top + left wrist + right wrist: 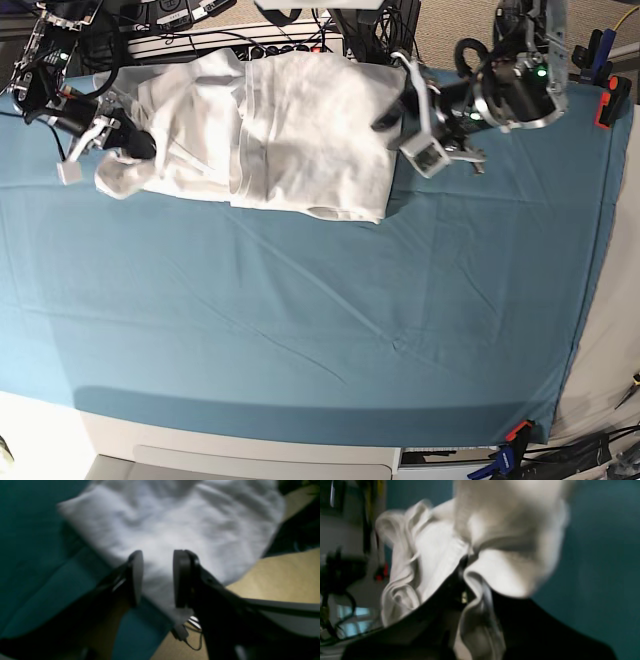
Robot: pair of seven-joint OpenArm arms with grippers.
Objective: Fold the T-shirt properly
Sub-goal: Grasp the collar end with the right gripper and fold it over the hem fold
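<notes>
Across the far edge of the table [300, 330], on the teal cloth [320, 300] that covers it, lies the T-shirt [290, 130], white, wrinkled and partly gathered, with a doubled band running down its middle. Taking the T-shirt as the landmark: the right pincer [467, 555] is at its bunched end, the side that shows on the left in the base view, and it is clenched on a pinch of the white fabric; in the right wrist view the cloth folds over and around the dark fingers [455, 580] and hangs in ruffles beside them, raised off the teal cloth. The left pincer [158, 577] is at the T-shirt's opposite end, right in the base view, where the flatter part of the garment lies. Its two grey pads [181, 577] stand apart with white fabric showing between and beyond them; the view is blurred, so I cannot tell whether the pads touch the shirt, but nothing is gripped and the pincer is released. Beyond that end of the T-shirt the left wrist view shows the teal cloth on one side and a tan surface [282, 577] on the other.
</notes>
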